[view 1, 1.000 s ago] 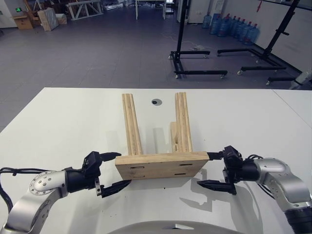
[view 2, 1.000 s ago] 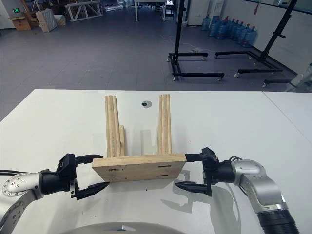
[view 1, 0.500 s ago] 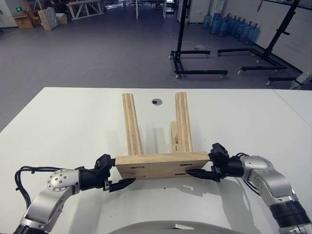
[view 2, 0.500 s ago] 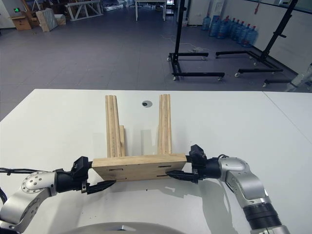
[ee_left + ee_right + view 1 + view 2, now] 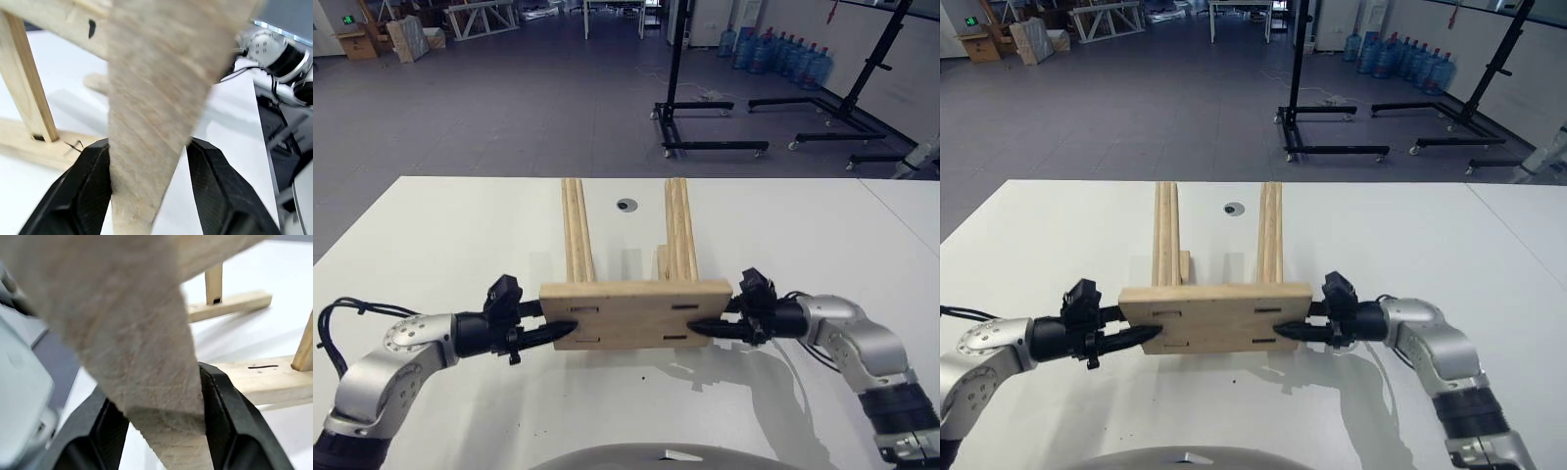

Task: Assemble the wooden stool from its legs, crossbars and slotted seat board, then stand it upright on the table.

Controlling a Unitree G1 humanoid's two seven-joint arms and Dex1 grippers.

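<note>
End effector (image 5: 164, 433) tight on seat board (image 5: 132, 333)

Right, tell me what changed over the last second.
Both were open beside the board; now the left gripper and right gripper have closed onto its two ends. The board has risen and tipped, its slotted face turned more toward the camera. The legs still point away over the table.
</note>
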